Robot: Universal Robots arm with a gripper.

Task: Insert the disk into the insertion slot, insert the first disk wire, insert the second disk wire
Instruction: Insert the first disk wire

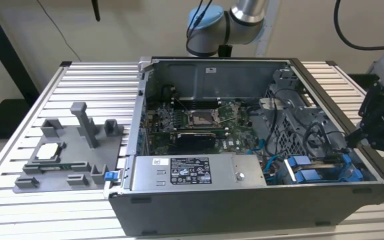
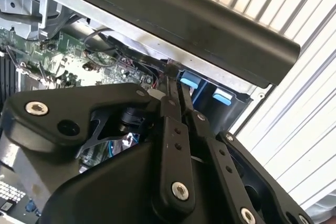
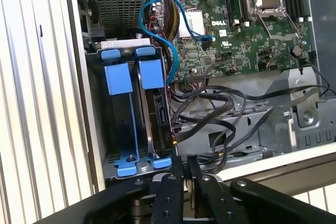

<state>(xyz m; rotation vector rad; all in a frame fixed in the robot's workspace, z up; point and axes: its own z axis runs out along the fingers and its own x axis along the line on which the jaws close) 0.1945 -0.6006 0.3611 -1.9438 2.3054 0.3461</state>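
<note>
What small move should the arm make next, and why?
The disk already sits in the insertion slot and the shut end effector is beside its connector edge, among loose black wires; I'd probably nudge it slightly toward that edge.

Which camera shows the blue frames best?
The first wrist view: both bright blue plastic drive frames sit plainly in the grey metal cage. The exterior view shows them among cables; the second wrist view, two blue tabs.

The exterior view's right edge cuts off the gripper; the disk, seemingly seated in the insertion slot, shows just an edge.
</note>
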